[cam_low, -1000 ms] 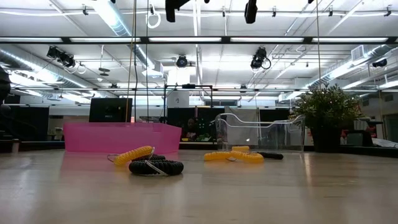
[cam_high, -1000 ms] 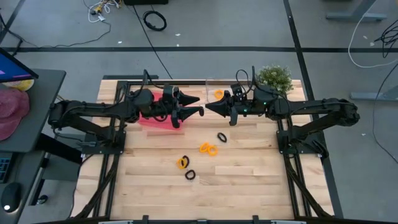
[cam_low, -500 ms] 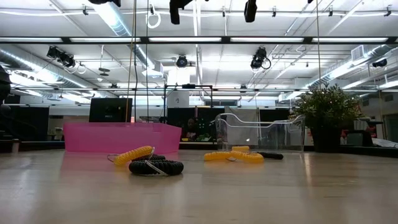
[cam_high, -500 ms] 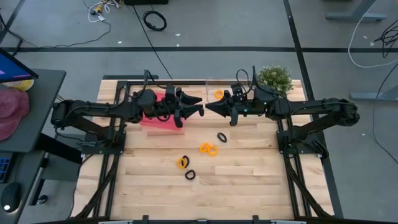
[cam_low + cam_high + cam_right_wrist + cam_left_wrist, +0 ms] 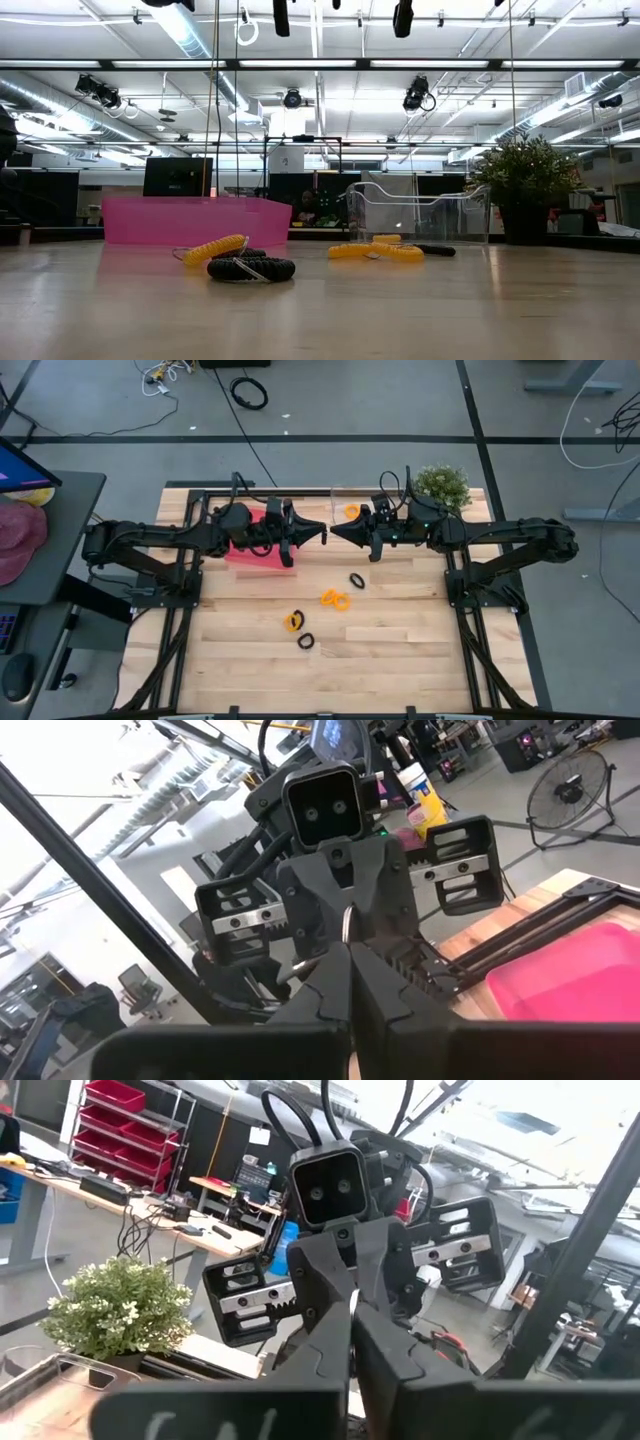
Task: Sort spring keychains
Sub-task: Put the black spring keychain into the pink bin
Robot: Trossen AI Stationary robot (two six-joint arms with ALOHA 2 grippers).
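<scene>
Several small spring keychains lie on the wooden table: a black one (image 5: 357, 580), an orange one (image 5: 335, 599), another orange one (image 5: 293, 622) and a black one (image 5: 306, 641). One more orange keychain (image 5: 352, 511) lies in the clear bin (image 5: 340, 493). My left gripper (image 5: 322, 536) is shut on a small black keychain, high above the table beside the pink bin (image 5: 255, 550). My right gripper (image 5: 335, 532) is also shut on the same keychain. It points at the left one, tip to tip. I cannot tell whether the tips touch.
A potted plant (image 5: 441, 484) stands at the table's far right corner, next to the clear bin. In the low view both grippers (image 5: 281, 15) (image 5: 403, 18) hang at the top edge, far above the keychains (image 5: 250, 268). Bare wood lies toward the near edge.
My left gripper's fingers stood wide apart a second ago and have shut on a black keychain. It stays high above the table beside the pink bin. The keychains have not moved.
</scene>
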